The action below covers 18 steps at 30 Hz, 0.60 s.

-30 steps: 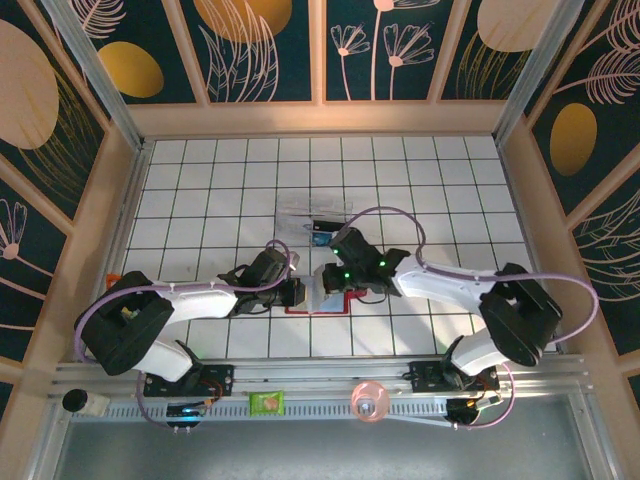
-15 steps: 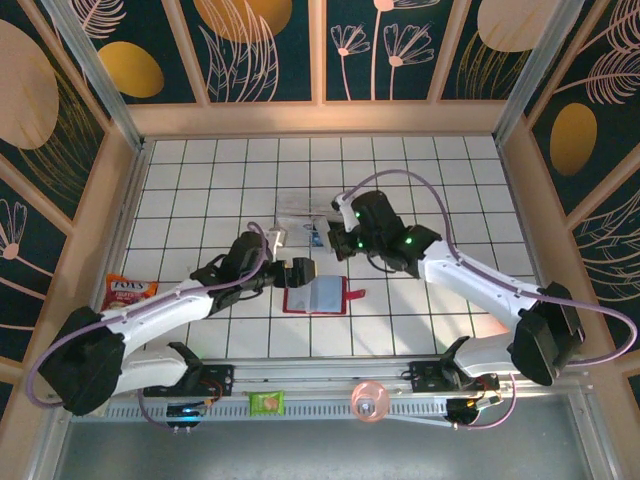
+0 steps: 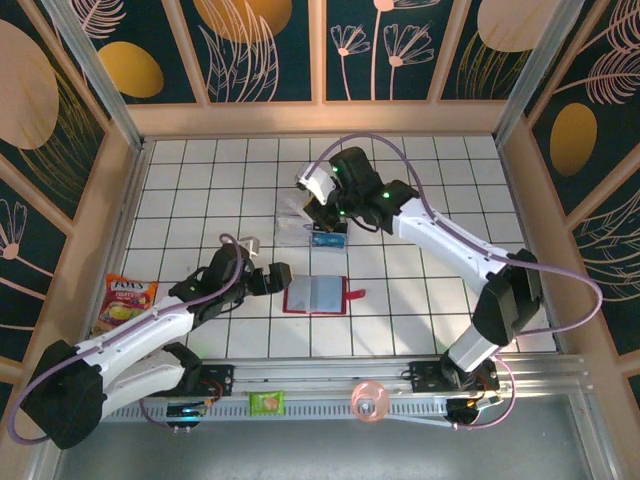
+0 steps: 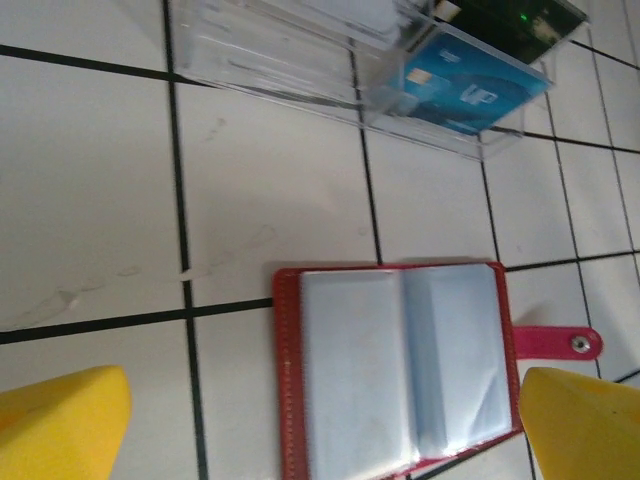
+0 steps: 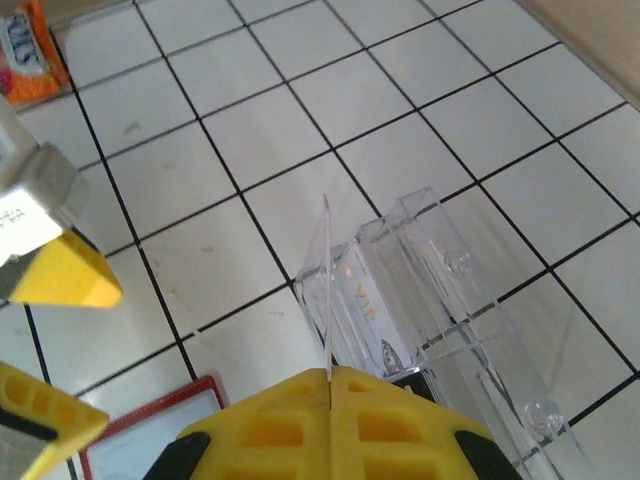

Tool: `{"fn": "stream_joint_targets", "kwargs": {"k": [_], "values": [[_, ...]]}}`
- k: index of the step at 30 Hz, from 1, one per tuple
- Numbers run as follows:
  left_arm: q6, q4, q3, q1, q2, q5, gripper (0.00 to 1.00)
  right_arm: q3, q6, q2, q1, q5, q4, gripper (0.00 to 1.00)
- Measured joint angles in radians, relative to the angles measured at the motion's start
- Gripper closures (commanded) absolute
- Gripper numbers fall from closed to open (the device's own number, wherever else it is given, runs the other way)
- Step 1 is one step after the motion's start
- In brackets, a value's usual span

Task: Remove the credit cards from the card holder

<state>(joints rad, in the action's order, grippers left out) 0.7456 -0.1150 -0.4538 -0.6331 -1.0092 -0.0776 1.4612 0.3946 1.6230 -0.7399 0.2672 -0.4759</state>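
The red card holder [image 3: 318, 296] lies open and flat on the tiles, its grey-blue sleeves [image 4: 400, 365] facing up and its snap tab [image 4: 560, 343] pointing right. My left gripper [image 3: 272, 277] hovers open just left of it, its yellow fingers [image 4: 60, 420] wide apart. My right gripper [image 3: 322, 195] is shut on a thin pale card [image 5: 327, 290], seen edge-on and held upright over the clear plastic box [image 5: 440, 290]. A blue card [image 4: 470, 85] and a VIP card [image 5: 362, 300] sit inside that box.
A snack bag [image 3: 125, 300] lies by the left wall. A green packet [image 3: 267, 402] and a pink round object [image 3: 369, 402] rest on the front rail. Wooden walls [image 3: 520, 180] enclose the tiled table.
My right gripper rose from the card holder and swung back over the clear box with a card. The left arm drew back leftward off the holder, uncovering the snack bag.
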Motion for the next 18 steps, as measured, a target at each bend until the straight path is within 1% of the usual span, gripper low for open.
{"fn": "stream_joint_targets", "kwargs": {"k": [4,10,14,18], "values": [[0.008,-0.040,0.000,0.016,0.002,0.047,0.01,0.115,0.111,0.089,0.000,0.023,-0.101,1.00],[0.019,-0.106,-0.001,0.032,0.010,0.122,0.01,0.325,0.260,0.263,0.002,0.042,-0.264,1.00],[0.018,-0.161,-0.021,0.033,0.021,0.171,0.01,0.394,0.337,0.344,0.002,0.040,-0.337,1.00],[0.018,-0.182,-0.040,0.033,0.024,0.196,0.01,0.438,0.391,0.396,0.002,0.022,-0.375,1.00]]}}
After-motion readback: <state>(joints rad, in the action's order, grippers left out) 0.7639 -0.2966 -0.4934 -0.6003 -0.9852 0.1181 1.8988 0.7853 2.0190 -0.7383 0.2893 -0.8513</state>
